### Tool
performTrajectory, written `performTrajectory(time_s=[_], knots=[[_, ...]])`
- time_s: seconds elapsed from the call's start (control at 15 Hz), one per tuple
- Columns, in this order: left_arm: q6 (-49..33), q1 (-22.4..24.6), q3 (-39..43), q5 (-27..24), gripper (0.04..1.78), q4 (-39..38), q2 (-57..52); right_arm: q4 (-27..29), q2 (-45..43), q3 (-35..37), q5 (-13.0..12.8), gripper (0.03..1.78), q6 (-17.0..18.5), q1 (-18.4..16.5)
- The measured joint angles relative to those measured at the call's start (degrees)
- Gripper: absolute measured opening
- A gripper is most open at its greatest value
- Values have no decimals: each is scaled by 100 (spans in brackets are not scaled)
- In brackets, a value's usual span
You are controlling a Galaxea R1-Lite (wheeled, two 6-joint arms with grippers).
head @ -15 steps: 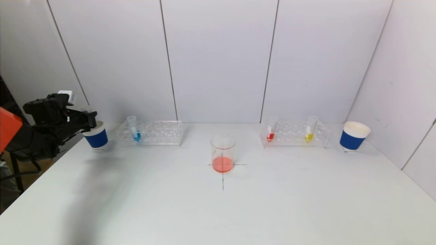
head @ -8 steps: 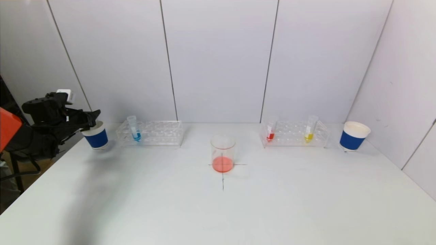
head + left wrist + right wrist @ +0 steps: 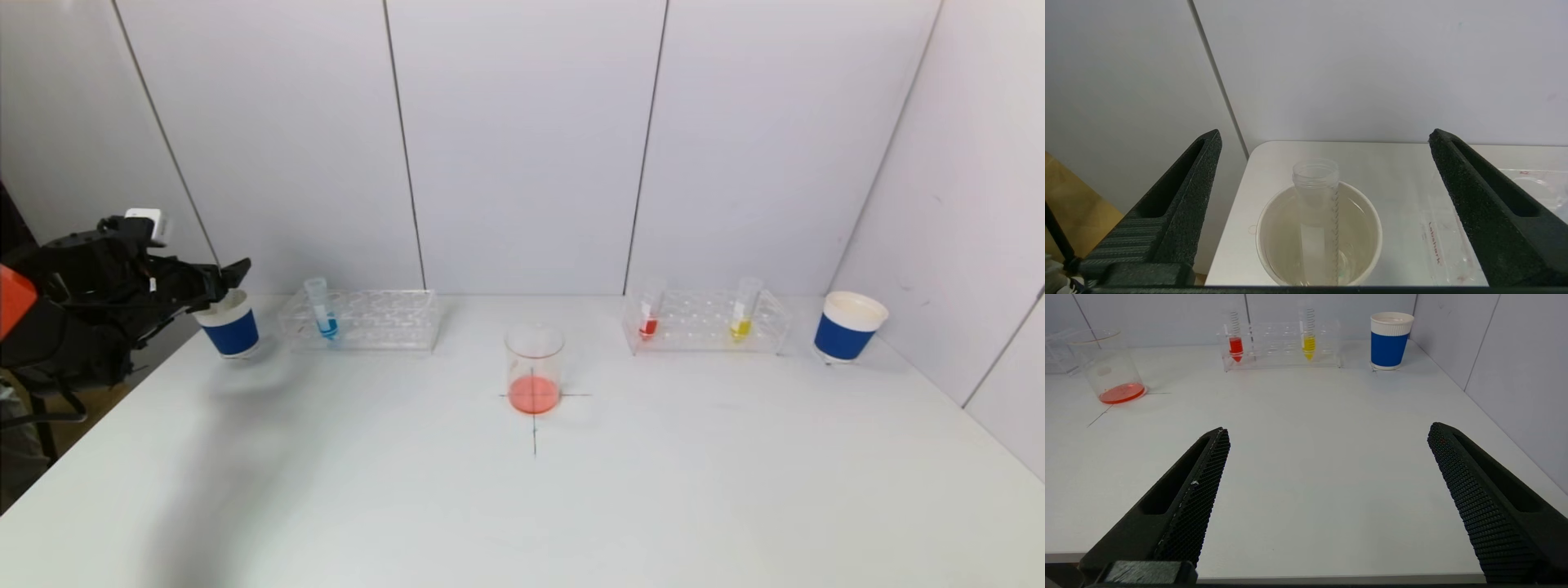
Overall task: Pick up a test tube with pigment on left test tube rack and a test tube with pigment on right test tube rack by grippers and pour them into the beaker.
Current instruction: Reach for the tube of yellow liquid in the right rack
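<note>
My left gripper [image 3: 229,282] is open and empty, just above the left blue paper cup [image 3: 231,331]. In the left wrist view its jaws [image 3: 1326,136] stand wide apart over the cup [image 3: 1361,228], where an empty clear test tube [image 3: 1315,192] leans. The left rack [image 3: 375,320] holds a blue-pigment tube [image 3: 322,310]. The right rack [image 3: 702,322] holds a red-pigment tube [image 3: 649,317] and a yellow-pigment tube [image 3: 743,312]. The beaker [image 3: 534,367] at the table's centre holds orange-red liquid. My right gripper [image 3: 1329,428] is open and empty over the table's near edge, out of the head view.
A second blue paper cup [image 3: 847,328] stands right of the right rack, near the right wall. A black cross mark [image 3: 535,425] lies under the beaker. White wall panels close the back and right side. The table's left edge is beside the left cup.
My left gripper has risen a little above the left cup and shifted slightly right. It has opened and released the clear test tube into the cup. Nothing else has moved.
</note>
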Motion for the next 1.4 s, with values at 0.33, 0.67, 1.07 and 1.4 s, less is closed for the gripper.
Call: performTrajectory(time_s=[0.33, 0.67, 1.07, 1.4], knots=[[2, -235, 1069, 2, 176, -111, -1257, -2, 0, 0, -1, 176, 0, 0], [2, -913, 2938, 22, 176, -83, -3379, -2, 0, 0, 2, 176, 0, 0], [221, -1698, 4871, 152, 176, 544, -6205, -2, 0, 0, 0, 176, 0, 0], [247, -1783, 5392, 286, 176, 2497, -8831, 0, 0, 0, -1, 176, 0, 0]])
